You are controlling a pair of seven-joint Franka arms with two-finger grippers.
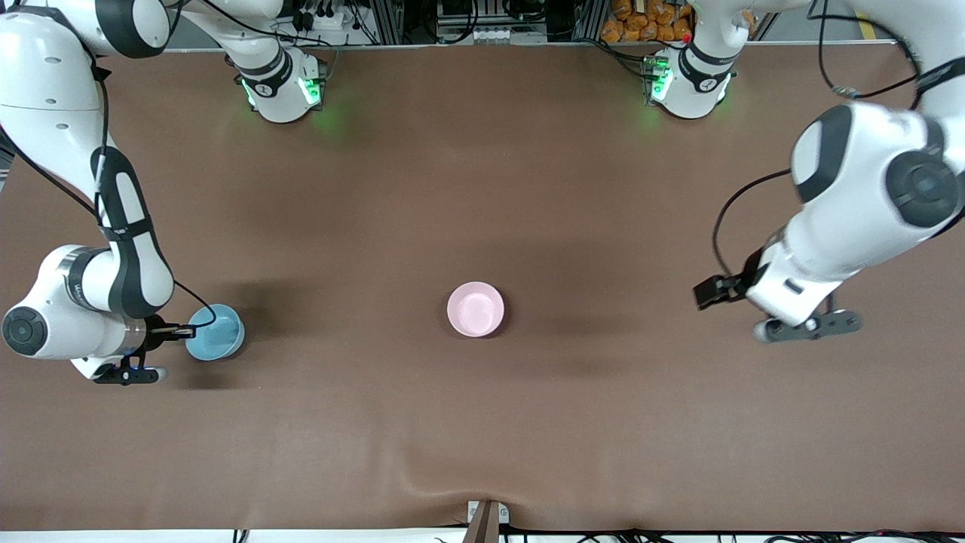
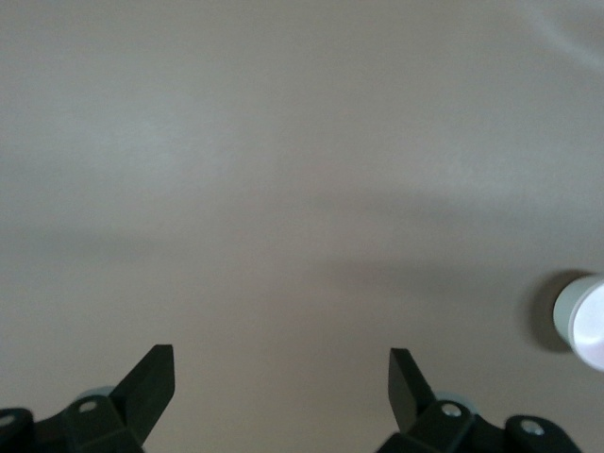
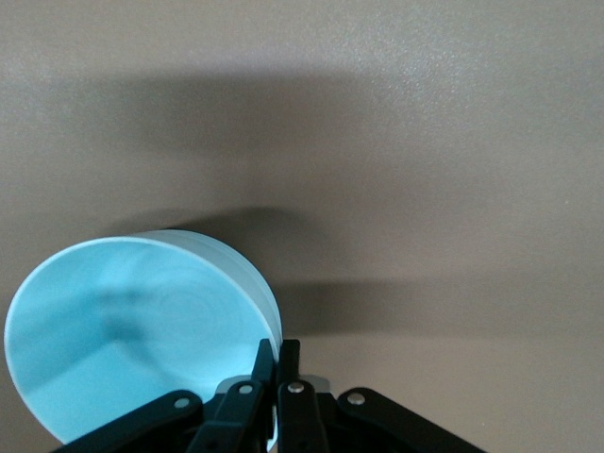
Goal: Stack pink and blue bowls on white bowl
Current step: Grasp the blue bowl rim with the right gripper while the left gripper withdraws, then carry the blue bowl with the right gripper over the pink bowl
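Observation:
My right gripper is shut on the rim of the light blue bowl near the right arm's end of the table. In the right wrist view the fingers pinch the rim of the blue bowl, which tilts; I cannot tell whether it touches the table. The pink bowl sits upright at the table's middle and shows at the edge of the left wrist view. My left gripper is open and empty over bare table toward the left arm's end. The white bowl shows under the pink one.
The brown table cover has a raised wrinkle near the front edge. A small mount stands at the front edge. The arms' bases stand along the edge farthest from the front camera.

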